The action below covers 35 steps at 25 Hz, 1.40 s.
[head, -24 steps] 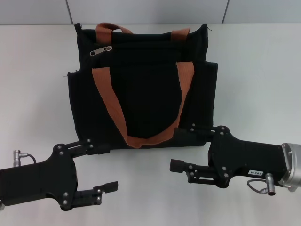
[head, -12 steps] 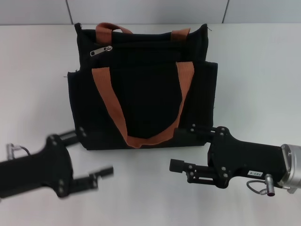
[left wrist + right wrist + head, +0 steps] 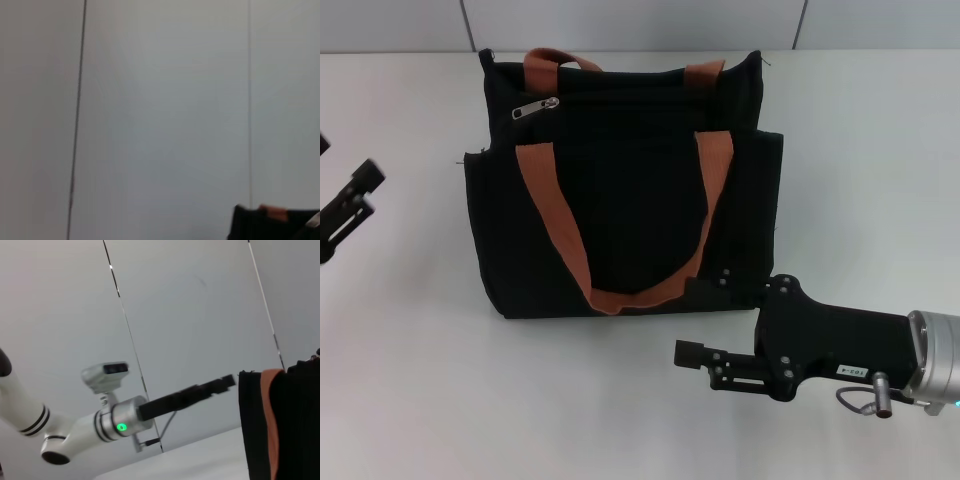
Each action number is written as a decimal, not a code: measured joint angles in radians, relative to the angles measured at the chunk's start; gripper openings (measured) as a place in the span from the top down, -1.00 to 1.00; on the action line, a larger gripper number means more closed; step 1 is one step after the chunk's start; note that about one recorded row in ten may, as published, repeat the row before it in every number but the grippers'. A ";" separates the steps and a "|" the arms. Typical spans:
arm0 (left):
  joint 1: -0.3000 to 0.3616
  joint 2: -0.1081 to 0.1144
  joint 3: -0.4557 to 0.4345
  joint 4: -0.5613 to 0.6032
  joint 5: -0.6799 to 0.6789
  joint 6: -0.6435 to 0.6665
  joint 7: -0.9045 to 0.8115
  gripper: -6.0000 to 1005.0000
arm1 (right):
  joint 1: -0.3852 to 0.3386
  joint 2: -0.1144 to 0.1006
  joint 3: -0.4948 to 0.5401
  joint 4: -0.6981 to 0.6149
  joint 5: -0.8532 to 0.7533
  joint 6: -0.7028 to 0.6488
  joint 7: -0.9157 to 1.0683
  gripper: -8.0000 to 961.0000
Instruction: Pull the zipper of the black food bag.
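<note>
While the right gripper [image 3: 692, 320] is hovering low over the white tabletop [image 3: 860, 170] nearest the robot, its jaws are standing open, one finger reaching up against the lower right corner of the black food bag [image 3: 620, 190] and the other pointing left just in front of it, with nothing between them. The bag is lying on the middle of the tabletop, one orange-brown strap [image 3: 560, 235] draped across its front panel and the other at its back top edge. Farther back, the zipper [image 3: 536, 108] is sitting at the left end of the zipper line near the bag's top edge, its silver pull tab untouched by either gripper. Off at the far left edge, well apart from the bag, the left gripper [image 3: 345, 205] is hanging above the tabletop; its jaws are open.
</note>
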State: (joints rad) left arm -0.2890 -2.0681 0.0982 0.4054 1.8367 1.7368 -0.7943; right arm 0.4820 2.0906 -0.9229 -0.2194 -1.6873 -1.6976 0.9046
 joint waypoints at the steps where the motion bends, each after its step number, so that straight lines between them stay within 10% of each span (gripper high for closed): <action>1: -0.009 0.000 0.002 0.000 0.002 -0.026 0.000 -0.47 | 0.004 0.000 -0.001 0.003 0.000 0.003 0.000 -0.48; 13: -0.115 0.000 0.290 -0.024 0.009 -0.236 0.006 -0.47 | 0.022 0.000 -0.002 0.022 0.000 0.022 -0.006 -0.48; 35: -0.190 -0.005 0.299 -0.105 -0.156 -0.245 0.020 -0.46 | 0.032 0.002 0.010 0.033 0.000 0.064 -0.006 -0.48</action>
State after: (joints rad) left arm -0.4794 -2.0731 0.3969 0.3001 1.6804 1.4917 -0.7738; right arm 0.5139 2.0924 -0.9128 -0.1863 -1.6869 -1.6331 0.8989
